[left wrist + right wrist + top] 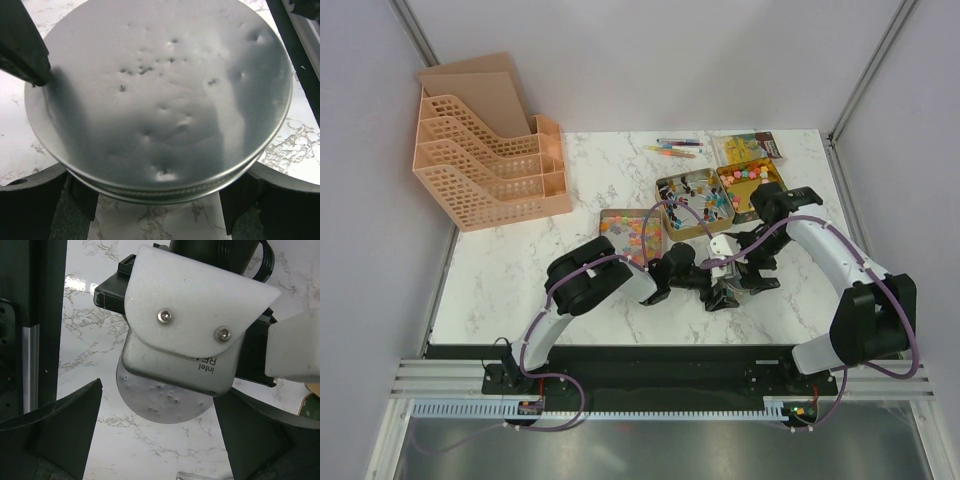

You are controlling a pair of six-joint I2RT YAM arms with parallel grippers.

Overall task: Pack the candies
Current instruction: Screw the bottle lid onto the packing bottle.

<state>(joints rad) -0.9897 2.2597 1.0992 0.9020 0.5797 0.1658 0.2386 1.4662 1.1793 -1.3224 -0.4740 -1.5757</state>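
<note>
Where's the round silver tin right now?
The round silver tin sits in the left end effector, mid-table in the top view, just before the candy trays.

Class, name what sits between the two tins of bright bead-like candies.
A third open tin of darker wrapped candies, between the left tin and right tin; the top view shows it.

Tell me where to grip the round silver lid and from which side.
Take the lid by its low side wall, at two opposite points, coming in from its left side, where the left claw sits. It is a shallow round disc; the broad dented face gives nothing to pinch.
</note>
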